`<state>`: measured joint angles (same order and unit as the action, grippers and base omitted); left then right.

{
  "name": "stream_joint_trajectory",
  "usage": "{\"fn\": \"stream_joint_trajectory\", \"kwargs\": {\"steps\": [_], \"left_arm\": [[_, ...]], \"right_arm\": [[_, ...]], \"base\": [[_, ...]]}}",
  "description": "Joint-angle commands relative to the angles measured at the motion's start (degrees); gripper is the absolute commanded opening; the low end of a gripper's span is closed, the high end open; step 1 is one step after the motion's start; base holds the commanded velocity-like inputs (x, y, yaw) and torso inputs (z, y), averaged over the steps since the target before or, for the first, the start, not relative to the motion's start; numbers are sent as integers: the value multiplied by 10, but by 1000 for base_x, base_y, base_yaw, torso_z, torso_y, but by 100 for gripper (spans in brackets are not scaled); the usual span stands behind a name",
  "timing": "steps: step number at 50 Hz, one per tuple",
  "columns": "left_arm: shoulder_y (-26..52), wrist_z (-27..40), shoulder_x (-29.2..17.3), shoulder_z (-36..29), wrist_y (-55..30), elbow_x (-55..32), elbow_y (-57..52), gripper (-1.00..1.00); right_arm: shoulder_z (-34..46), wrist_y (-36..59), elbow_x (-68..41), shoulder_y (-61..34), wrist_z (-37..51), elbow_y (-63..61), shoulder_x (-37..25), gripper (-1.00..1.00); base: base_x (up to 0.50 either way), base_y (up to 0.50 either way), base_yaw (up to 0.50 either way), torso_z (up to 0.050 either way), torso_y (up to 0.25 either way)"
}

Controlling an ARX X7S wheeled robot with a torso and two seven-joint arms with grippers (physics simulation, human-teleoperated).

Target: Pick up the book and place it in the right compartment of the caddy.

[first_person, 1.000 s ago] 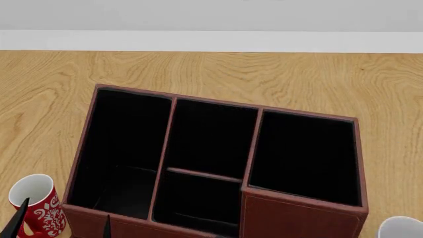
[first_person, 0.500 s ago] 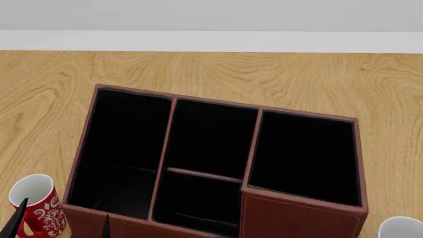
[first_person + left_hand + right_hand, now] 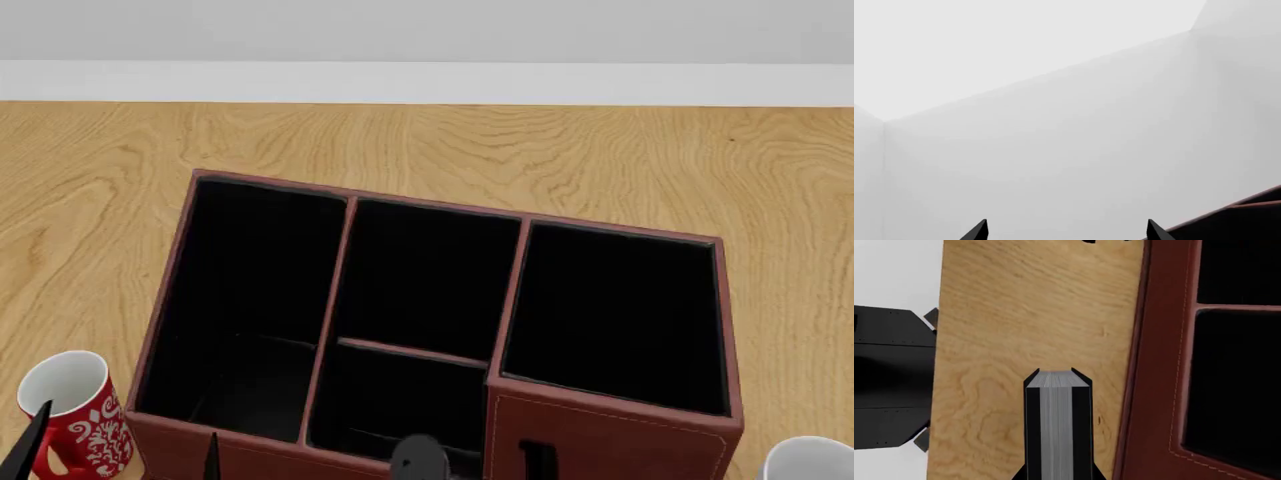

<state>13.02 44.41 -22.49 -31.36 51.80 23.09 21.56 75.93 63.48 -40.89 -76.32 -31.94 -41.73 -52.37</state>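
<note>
The book, black covers with grey-white page edges, is clamped between my right gripper's jaws. It hangs over the wooden table right beside the caddy's outer wall. In the head view the reddish-brown caddy stands in the middle, and its right compartment is black inside with nothing in it. Two dark shapes show at the bottom edge in front of the caddy; the book itself is not clear there. My left gripper is open at the caddy's near-left corner, holding nothing.
A red patterned mug stands between the left fingertips, next to the caddy. The rim of a white mug shows at the bottom right. The table's far edge meets a white wall. The robot's dark base sits beyond the table edge.
Dark shapes have risen into the head view's bottom edge, in front of the caddy's near wall. The caddy, both mugs and the left fingertips have not moved.
</note>
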Motion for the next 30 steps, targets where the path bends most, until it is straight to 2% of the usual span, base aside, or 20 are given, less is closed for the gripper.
{"fn": "stream_joint_trajectory", "kwargs": {"steps": [1, 19, 27, 30], "left_arm": [[1, 8, -1, -1, -3, 7, -2, 100], [2, 13, -4, -6, -6, 7, -4, 100], [2, 14, -5, -8, -9, 6, -5, 100], [3, 15, -6, -9, -9, 6, -5, 100]], "right_arm": [[-71, 18, -51, -29, 28, -65, -32, -100], [-170, 56, -166, -73, 90, -113, -71, -100], [-250, 46, -285, -119, 128, -117, -89, -100], [-265, 56, -297, -148, 134, -120, -88, -100]], "base": [[0, 0, 0, 0, 0], [0, 0, 0, 0, 1], [0, 0, 0, 0, 1], [0, 0, 1, 0, 0]]}}
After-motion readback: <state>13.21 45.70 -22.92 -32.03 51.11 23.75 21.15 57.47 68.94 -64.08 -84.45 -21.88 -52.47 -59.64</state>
